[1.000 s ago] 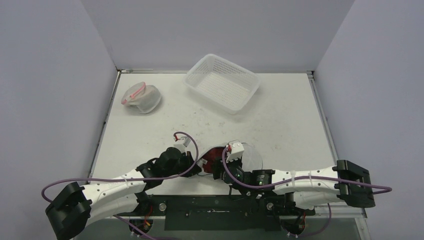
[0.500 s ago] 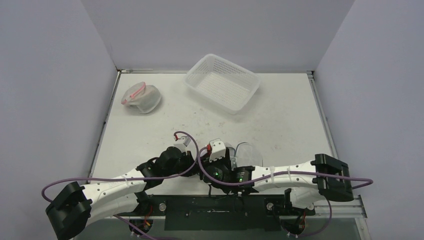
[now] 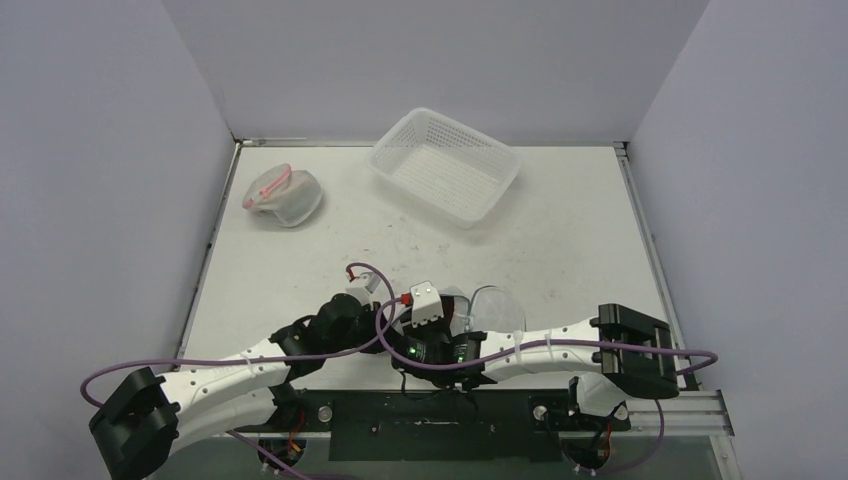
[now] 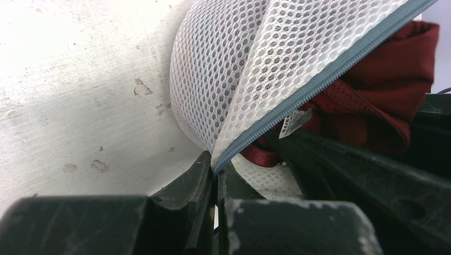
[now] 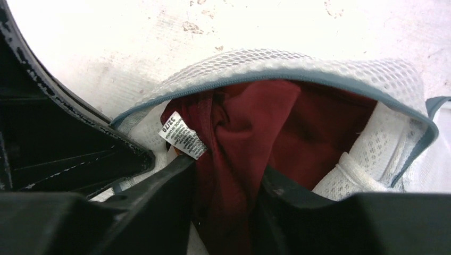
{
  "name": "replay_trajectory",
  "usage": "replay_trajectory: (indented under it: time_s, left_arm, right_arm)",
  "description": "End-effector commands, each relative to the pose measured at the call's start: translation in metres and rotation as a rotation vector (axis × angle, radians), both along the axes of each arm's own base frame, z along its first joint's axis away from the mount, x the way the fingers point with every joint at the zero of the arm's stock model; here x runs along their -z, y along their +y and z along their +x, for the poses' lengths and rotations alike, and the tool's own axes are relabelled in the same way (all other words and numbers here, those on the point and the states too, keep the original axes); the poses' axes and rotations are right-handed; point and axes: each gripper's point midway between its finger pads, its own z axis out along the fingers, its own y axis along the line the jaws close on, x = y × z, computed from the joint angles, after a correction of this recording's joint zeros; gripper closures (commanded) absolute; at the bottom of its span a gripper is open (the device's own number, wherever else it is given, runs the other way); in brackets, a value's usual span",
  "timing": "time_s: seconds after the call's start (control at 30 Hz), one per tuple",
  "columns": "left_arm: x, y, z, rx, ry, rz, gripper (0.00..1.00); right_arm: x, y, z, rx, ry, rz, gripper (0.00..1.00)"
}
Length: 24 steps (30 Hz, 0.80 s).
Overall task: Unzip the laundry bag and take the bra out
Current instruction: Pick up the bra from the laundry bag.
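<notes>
The white mesh laundry bag [image 3: 497, 306] lies near the table's front edge, its grey-blue zipper [image 4: 319, 79] undone and its mouth gaping. The dark red bra [image 5: 287, 117] fills the opening, and a white care label [image 5: 182, 135] shows on it. My left gripper [image 4: 217, 172] is shut on the bag's zipper edge at the corner of the mouth. My right gripper [image 5: 226, 180] reaches into the mouth, and its two black fingers pinch a fold of the red bra [image 4: 383, 69] fabric. From above, both wrists [image 3: 415, 320] crowd over the bag's left side and hide the bra.
A white plastic basket [image 3: 445, 165] stands at the back centre. A second mesh bag with pink trim [image 3: 283, 196] lies at the back left. Grey walls close in the table on three sides, and purple cables loop beside both arms.
My right arm has swung left over the bag's mouth. Its jaws have closed in on the red fabric. My left gripper has kept its hold on the zipper edge.
</notes>
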Motion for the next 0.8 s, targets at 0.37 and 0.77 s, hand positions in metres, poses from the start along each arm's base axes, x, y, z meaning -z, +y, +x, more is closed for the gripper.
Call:
replay_trajectory:
  time_s: [0.37,0.77]
  left_arm:
    - [-0.031,-0.002,0.018,-0.074,-0.062,-0.033,1.00]
    - [-0.053,-0.014,0.036,-0.095,-0.091,-0.042,1.00]
  right_arm:
    - [-0.055,-0.012,-0.007,-0.099,-0.039,0.256,0.95]
    - [-0.109,-0.012,-0.032,-0.370,-0.005,0.484,0.95]
